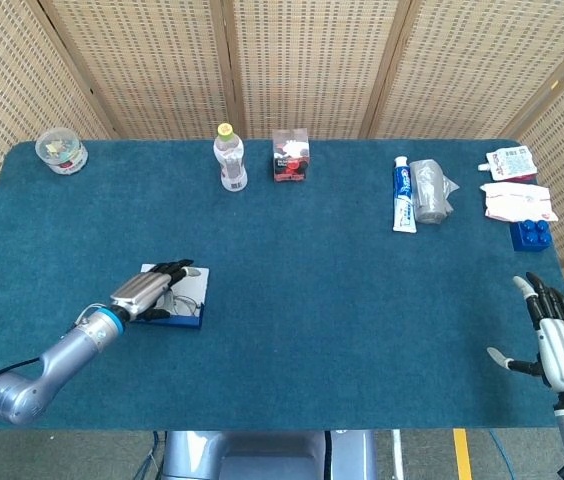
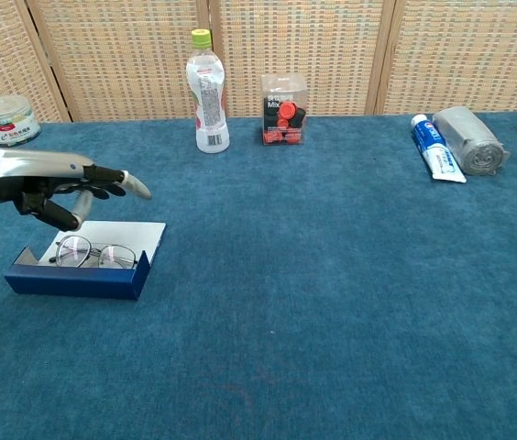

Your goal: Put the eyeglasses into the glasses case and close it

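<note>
The eyeglasses (image 2: 93, 252) already lie inside the open glasses case (image 2: 77, 272) near the desk's (image 1: 342, 280) left front, and the left robot hand (image 2: 52, 183) hovers just above them, fingers stretched out and holding nothing. The right robot hand (image 1: 560, 345) waits spread and empty at the right edge. Those thin wire frames look light and easily bent, so I'd leave them and push the stiff lid flap at its free edge.

Head view looks steeply down from high above the near edge, taking in the whole table (image 1: 342, 300) up to the wicker screen (image 1: 302, 60). Chest view sits low and nearer, facing across toward that screen. Both share the bottle (image 2: 206, 92), glasses case (image 2: 80, 270), toothpaste (image 1: 401, 193); only the head view reaches the right edge.
</note>
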Robot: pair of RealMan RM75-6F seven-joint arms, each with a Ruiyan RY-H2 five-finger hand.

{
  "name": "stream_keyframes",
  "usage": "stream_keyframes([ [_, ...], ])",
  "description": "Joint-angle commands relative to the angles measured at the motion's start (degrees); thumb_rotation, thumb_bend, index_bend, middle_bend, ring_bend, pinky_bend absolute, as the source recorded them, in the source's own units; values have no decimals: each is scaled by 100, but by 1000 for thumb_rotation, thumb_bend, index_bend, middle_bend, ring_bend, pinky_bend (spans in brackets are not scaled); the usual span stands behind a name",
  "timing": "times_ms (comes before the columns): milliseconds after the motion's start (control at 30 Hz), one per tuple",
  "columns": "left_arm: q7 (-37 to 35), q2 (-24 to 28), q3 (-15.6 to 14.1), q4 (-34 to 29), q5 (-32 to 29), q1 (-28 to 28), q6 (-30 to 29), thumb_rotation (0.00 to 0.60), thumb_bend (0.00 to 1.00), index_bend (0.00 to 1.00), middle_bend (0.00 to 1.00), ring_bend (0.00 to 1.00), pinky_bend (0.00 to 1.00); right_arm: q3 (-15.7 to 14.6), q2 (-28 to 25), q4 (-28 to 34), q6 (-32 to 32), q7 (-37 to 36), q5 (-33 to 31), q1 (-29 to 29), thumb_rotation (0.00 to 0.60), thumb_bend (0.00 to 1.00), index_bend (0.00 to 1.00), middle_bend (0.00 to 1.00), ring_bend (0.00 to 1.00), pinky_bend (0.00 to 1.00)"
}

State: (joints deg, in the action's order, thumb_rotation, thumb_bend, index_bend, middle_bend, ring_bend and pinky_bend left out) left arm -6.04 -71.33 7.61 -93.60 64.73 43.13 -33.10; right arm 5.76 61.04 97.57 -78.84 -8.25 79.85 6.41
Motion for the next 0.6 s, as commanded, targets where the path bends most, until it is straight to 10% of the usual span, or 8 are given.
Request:
stream_keyframes([
  [33, -8, -170, -8, 11, 44, 92, 66, 600, 970, 136, 0, 0, 0, 1, 0, -3, 5, -7, -3, 1, 600, 0, 0, 0, 0, 0],
  [600, 258, -781, -278, -31, -108, 376, 118, 600, 967, 137, 0, 0, 0, -5, -13, -31, 29, -93, 2, 4, 600, 0, 0, 0, 0, 0],
])
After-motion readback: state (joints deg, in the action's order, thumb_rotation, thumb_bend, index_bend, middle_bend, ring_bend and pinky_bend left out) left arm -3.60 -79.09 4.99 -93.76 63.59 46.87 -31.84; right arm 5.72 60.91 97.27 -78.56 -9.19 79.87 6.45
